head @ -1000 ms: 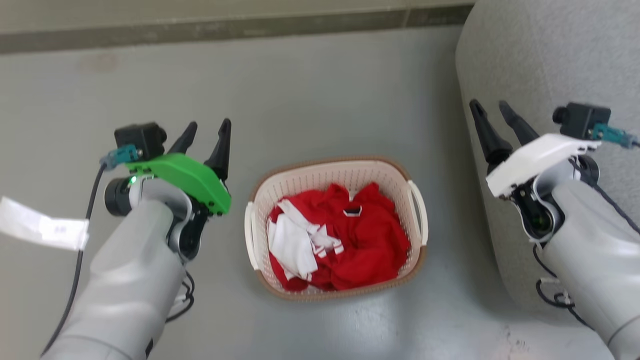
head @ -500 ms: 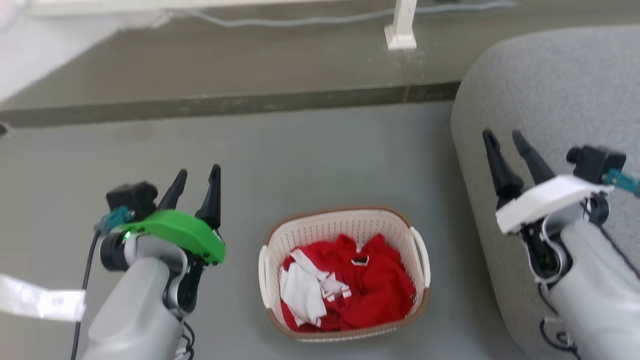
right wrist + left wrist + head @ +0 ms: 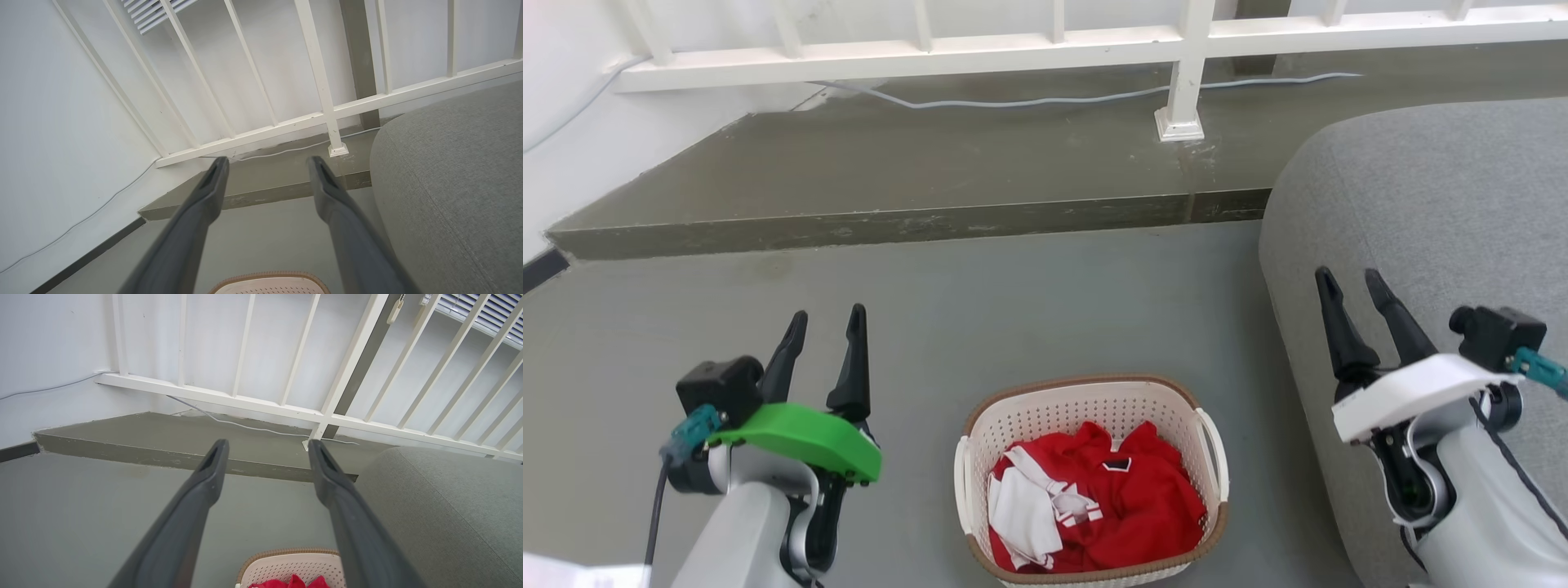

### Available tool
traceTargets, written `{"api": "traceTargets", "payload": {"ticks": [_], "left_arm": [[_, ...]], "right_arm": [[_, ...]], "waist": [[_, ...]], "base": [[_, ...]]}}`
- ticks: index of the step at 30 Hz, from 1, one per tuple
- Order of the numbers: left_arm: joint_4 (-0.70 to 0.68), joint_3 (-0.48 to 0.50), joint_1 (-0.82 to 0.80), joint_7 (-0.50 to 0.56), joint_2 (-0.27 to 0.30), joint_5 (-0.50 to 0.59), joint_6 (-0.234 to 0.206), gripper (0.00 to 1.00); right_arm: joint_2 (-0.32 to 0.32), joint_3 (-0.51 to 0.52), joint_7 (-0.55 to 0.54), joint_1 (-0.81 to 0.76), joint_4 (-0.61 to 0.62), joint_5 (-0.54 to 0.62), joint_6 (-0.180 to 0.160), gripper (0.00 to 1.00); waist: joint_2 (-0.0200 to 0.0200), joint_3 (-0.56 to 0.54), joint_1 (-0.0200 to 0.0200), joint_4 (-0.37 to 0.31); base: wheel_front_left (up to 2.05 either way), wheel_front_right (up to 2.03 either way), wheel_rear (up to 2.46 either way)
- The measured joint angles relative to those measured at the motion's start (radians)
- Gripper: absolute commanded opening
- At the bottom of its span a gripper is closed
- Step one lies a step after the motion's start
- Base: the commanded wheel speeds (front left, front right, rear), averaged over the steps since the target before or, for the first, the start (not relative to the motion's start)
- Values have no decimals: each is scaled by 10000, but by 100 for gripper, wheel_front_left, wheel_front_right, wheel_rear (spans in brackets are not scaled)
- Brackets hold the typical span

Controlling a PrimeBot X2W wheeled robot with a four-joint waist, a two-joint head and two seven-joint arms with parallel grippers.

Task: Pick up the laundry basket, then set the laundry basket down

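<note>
below, laundry basket (image 3: 1086, 408) on floor (image 3: 1013, 310), left gripper (image 3: 823, 322) spread, right gripper (image 3: 1347, 282) spread, both empty

The left hand (image 3: 828, 312) has a green cover, the right hand (image 3: 1347, 275) a white one; both dark-fingered.

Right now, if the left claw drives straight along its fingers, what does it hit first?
Probably the white railing or the wall behind it. The left claw aims over the laundry basket and floor; depth is unclear.
</note>
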State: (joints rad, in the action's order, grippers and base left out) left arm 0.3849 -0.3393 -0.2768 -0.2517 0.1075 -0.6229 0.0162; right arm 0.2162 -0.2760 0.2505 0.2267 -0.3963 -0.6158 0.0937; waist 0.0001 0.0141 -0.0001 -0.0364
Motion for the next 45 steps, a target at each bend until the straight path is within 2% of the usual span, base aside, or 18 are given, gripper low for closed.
{"api": "traceTargets", "payload": {"ticks": [10, 18, 45], "left_arm": [[-947, 537, 985, 0, -224, 828, -81, 100], [-1430, 800, 1495, 0, -351, 1097, -75, 100], [-1833, 1133, 2210, 0, -571, 1946, 205, 100]], "right_arm": [[-230, 347, 0, -743, 458, 639, -2, 100], [-278, 477, 0, -974, 769, 1256, 2, 100], [-727, 968, 0, -1401, 984, 1870, 105, 100]], "waist": [[0, -34, 0, -70], [0, 4, 0, -98], [0, 38, 0, -200]], "base": [[0, 0, 0], [0, 0, 0], [0, 0, 0]]}}
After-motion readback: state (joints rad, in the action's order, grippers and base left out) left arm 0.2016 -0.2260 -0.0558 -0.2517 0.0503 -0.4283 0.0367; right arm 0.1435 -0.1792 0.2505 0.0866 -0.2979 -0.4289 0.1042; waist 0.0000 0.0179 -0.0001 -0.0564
